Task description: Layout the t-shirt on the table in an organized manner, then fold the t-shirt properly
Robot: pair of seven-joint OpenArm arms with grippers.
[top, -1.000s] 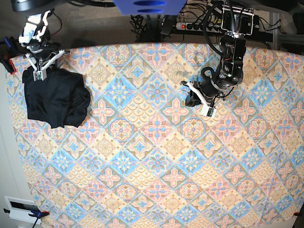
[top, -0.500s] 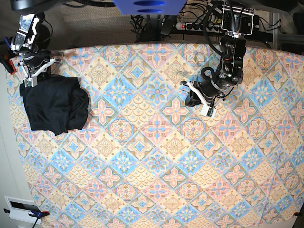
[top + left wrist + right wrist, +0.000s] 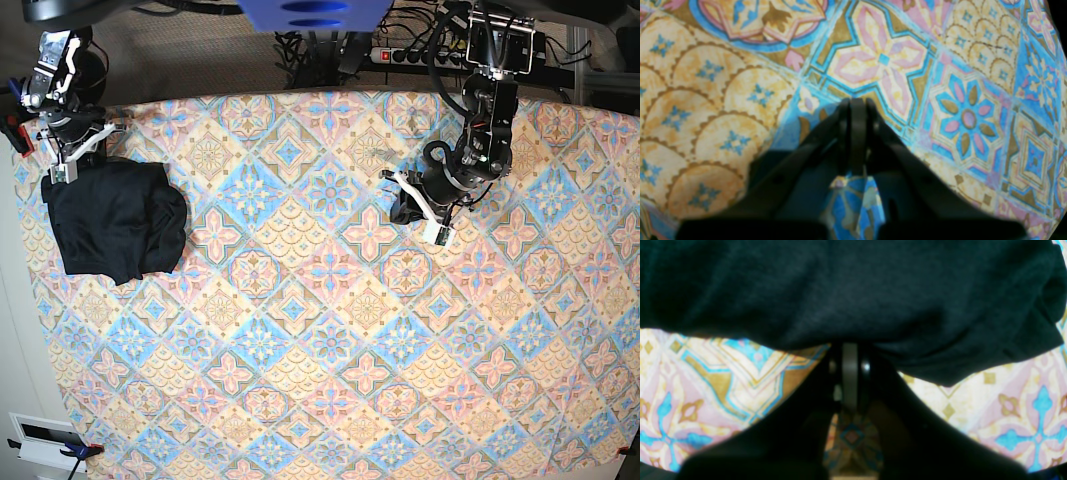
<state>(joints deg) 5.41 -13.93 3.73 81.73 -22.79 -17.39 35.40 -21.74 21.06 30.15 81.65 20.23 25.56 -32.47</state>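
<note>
Shirt (image 3: 115, 220) sits as a dark folded bundle near the table (image 3: 330, 300) edge, just ahead of the right gripper (image 3: 58, 172) tips. Since a second ago that gripper has swung sideways along the bundle's top edge, and the bundle slid with it and looks squarer. Jaws are clenched, tips at the hem; whether fabric is pinched, cannot tell. Left gripper (image 3: 437, 235) hasn't moved, jaws clenched on nothing, only bare cloth ahead, well apart from the shirt. Judgement: this was only repositioning; the shirt is already folded and set at the table's side.
</note>
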